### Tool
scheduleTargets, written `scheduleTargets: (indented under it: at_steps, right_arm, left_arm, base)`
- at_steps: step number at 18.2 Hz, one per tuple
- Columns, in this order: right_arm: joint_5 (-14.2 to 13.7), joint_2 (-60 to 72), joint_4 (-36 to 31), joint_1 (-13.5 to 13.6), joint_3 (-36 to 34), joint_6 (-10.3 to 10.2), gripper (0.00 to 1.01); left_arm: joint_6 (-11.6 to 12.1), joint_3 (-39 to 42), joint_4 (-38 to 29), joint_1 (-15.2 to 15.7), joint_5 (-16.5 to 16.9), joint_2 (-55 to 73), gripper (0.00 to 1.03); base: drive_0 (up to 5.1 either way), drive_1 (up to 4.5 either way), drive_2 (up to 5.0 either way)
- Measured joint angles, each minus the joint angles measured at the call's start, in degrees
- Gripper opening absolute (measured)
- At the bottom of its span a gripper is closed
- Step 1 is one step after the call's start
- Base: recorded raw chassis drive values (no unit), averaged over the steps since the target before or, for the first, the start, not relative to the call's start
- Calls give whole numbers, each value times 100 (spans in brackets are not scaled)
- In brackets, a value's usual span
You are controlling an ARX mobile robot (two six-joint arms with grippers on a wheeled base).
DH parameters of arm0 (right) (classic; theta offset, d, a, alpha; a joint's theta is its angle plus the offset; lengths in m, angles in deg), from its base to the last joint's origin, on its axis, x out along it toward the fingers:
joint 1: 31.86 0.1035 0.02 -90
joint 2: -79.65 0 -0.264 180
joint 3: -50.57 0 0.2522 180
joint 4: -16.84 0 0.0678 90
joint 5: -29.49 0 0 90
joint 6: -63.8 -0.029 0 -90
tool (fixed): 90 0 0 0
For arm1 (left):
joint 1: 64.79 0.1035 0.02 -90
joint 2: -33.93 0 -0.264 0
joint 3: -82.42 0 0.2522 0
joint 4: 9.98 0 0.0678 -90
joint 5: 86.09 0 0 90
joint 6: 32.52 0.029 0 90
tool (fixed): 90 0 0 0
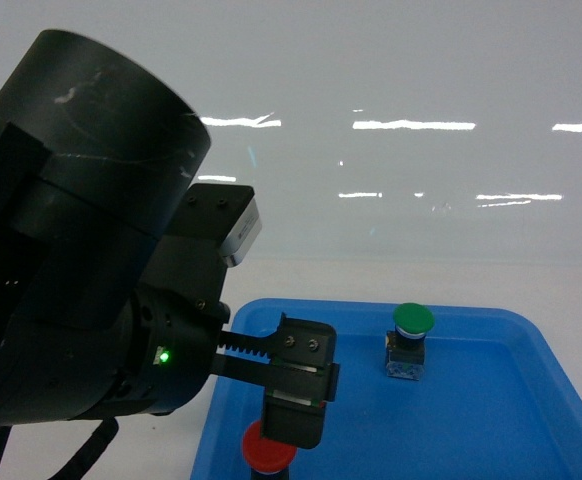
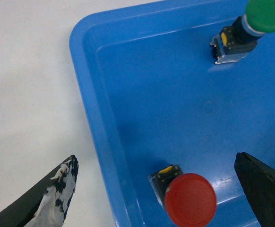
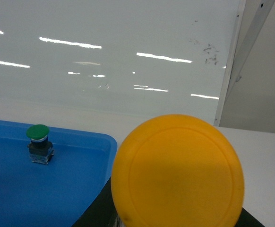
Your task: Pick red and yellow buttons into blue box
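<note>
The left gripper (image 2: 156,189) hangs over the near corner of the shallow bright-blue plastic tray (image 2: 88,71), its dark fingers spread wide, one outside the tray rim over the white tabletop (image 2: 24,94) and the other over the tray floor, apparently to straddle the red button (image 2: 190,199) standing between them. That button shows a smooth round domed red cap on a short dark body with a yellow tab. The yellow button (image 3: 177,172) fills the right wrist view with its broad matte yellow cap, so the right gripper seems to be gripping it already. A green-capped push button on a metallic body (image 2: 251,28) stands well apart at the far side. The blue box is the blue tray.
</note>
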Motion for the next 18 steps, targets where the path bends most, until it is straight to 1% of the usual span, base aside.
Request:
scheduleTargets:
  at_steps: [6, 7, 8, 9, 10, 11, 12, 18]
  right_arm:
    - [0, 0, 0, 0, 0, 0, 26]
    - [-2, 0, 0, 0, 0, 0, 26]
    - [-2, 2, 0, 0, 0, 0, 26]
    - [-2, 0, 0, 0, 0, 0, 26]
    - [-4, 0, 0, 0, 0, 0, 26]
    - [-4, 0, 2, 0, 0, 0, 26]
    - [-4, 0, 0, 0, 0, 0, 26]
    - [-4, 0, 0, 0, 0, 0, 26]
  left_arm:
    - [-4, -94, 31, -151, -57, -44, 98]
    - [-13, -133, 72, -214, -72, -61, 98]
    - [-31, -157, 129, -391, -127, -66, 98]
    - [-109, -103, 50, -557, -256, 13, 98]
    - [-114, -17, -94, -621, -380, 323, 98]
    - [-116, 37, -343, -756, -557, 691, 98]
    - [-149, 39, -313, -826, -557, 820, 98]
    - [-190, 26, -330, -911, -595, 920, 98]
  base:
    - [0, 0, 0]
    - [0, 0, 0]
    - [0, 0, 0]
    - [0, 0, 0]
    - [0, 0, 0]
    - [0, 0, 0]
    - [0, 0, 0]
    - [0, 0, 0]
